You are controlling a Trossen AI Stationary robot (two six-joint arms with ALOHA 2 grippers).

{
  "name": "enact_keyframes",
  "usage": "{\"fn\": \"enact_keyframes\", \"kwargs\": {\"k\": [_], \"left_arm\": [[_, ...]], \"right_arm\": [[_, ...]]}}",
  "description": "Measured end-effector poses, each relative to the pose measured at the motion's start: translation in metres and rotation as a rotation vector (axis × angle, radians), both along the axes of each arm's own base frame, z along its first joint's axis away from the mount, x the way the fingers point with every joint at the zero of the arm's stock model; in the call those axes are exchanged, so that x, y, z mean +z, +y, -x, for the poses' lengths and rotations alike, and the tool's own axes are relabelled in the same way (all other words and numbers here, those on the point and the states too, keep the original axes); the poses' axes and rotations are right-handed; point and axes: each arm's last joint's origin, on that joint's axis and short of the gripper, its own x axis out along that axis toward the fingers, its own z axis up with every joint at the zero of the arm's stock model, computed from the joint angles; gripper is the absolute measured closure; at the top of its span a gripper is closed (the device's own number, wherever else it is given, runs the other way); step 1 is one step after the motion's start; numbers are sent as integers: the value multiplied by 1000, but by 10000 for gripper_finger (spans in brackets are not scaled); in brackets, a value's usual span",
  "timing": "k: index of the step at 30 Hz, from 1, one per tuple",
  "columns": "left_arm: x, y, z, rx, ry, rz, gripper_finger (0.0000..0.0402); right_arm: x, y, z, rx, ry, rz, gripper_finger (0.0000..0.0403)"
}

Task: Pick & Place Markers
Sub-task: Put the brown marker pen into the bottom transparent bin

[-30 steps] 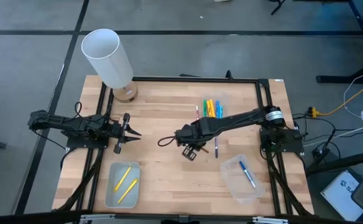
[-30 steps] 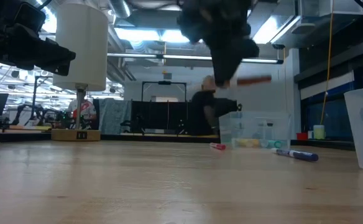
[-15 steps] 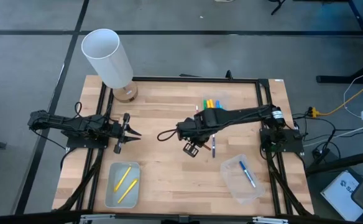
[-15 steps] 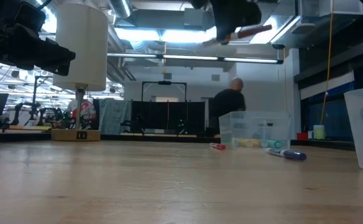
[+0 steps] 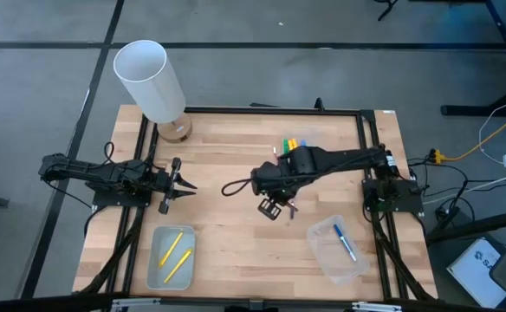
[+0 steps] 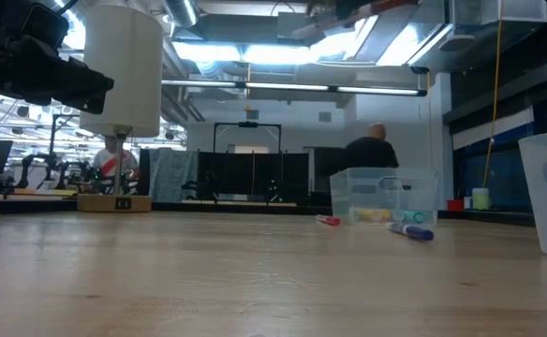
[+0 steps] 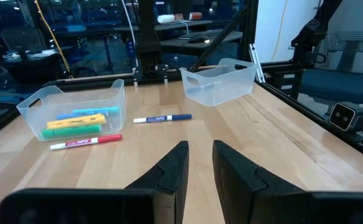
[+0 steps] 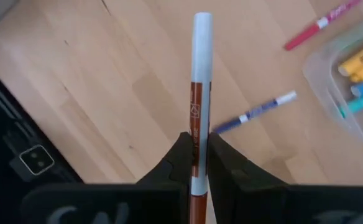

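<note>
My right gripper (image 5: 275, 206) hangs above the table's middle, shut on a brown marker with a pale end (image 8: 197, 93); the low view shows only its lower edge and the marker (image 6: 386, 7) at the picture's top. A blue marker (image 6: 412, 230) and a red marker (image 6: 328, 221) lie flat on the wood. More markers lie in the far clear tray (image 5: 298, 147). My left gripper (image 5: 182, 185) waits open, level above the table's left side. My right gripper pinches the brown marker between its two fingers (image 8: 183, 155) on the brown-labelled barrel (image 8: 197, 127), coming from above. The pale end (image 8: 202, 37) sticks out well past the fingers. The marker is lifted clear of the table and lies close to level.
A near-left tray (image 5: 171, 254) holds two yellow markers; a near-right tray (image 5: 340, 247) holds a blue one. A tall white cylinder (image 5: 153, 82) stands at the far left corner. A black frame (image 5: 262, 110) rims the table. A person stands in the room behind.
My right gripper has risen with the brown marker, almost out of the low view's top, and shifted slightly toward the right edge. The blue marker on the table has moved a little toward the left.
</note>
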Motion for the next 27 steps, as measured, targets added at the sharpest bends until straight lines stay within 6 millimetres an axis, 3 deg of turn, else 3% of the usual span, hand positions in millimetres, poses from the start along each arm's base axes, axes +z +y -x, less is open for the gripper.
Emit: {"fn": "enact_keyframes", "kwargs": {"k": [16,27], "left_arm": [[0,0,0,0,0,0,332],[0,0,0,0,0,0,333]], "right_arm": [[-2,57,15,27,39,-97,373],[-3,99,33,11,16,-46,373]]}}
